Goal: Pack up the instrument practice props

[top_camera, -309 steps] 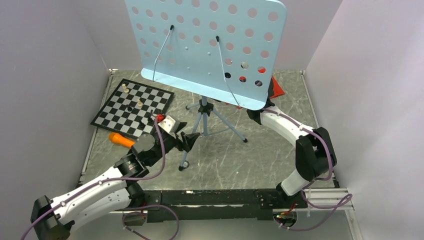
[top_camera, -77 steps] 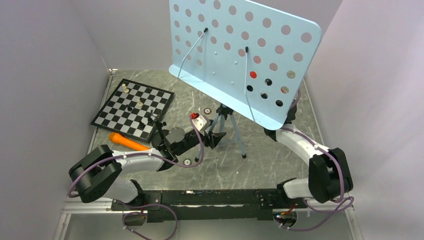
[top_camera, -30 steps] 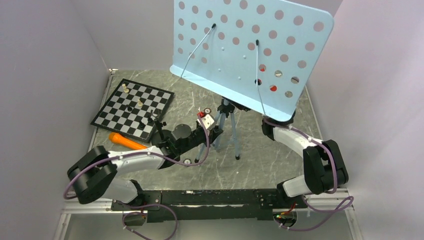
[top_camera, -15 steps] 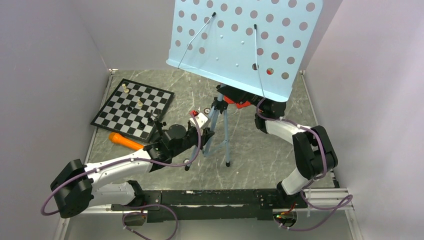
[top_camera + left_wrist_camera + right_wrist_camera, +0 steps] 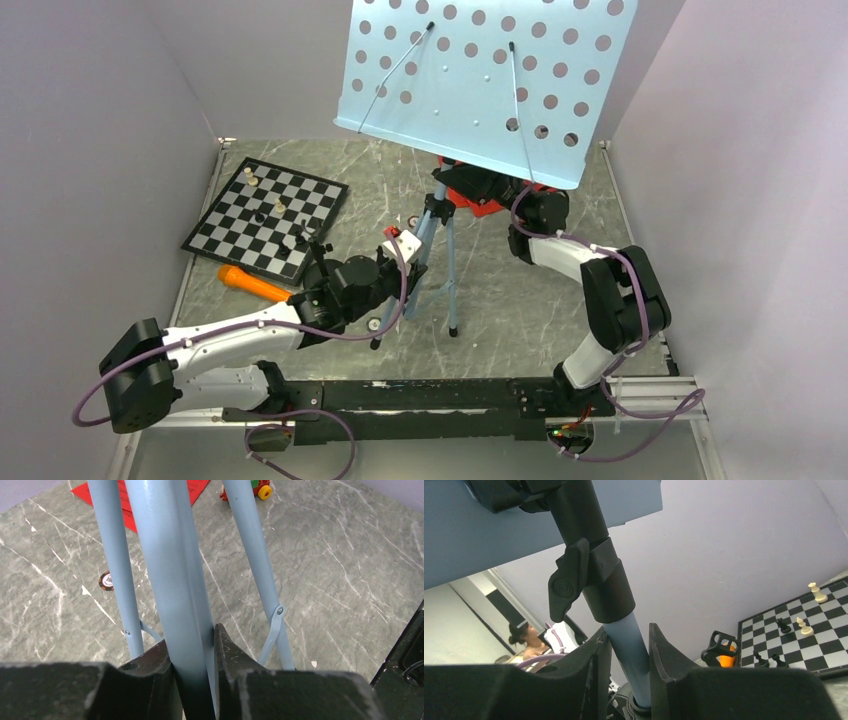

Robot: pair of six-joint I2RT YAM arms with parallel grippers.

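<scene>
The light-blue music stand's perforated desk (image 5: 470,80) leans high over the back of the table, and its tripod legs (image 5: 447,275) reach down to the marble floor. My left gripper (image 5: 410,265) (image 5: 192,652) is shut on a lower tube of the tripod (image 5: 170,555). Under the desk, my right gripper (image 5: 472,187) (image 5: 629,650) is shut on the upper pole (image 5: 626,630), just below its black clamp collar (image 5: 594,575). Red music sheets (image 5: 470,207) (image 5: 131,502) lie beneath the desk. An orange microphone (image 5: 255,283) lies by the chessboard. A black mic stand clip (image 5: 719,649) shows in front of it.
A chessboard (image 5: 265,215) with several pieces lies at the back left. A small brick toy car (image 5: 256,487) sits beyond the tripod. A small round disc (image 5: 105,580) lies on the floor. Grey walls close in on three sides; the arms' rail (image 5: 420,395) runs along the near edge.
The stand has shifted right and its desk has swung up toward the back. My right arm followed slightly right under the desk, and my left arm moved inward to the tripod. The red sheets now show.
</scene>
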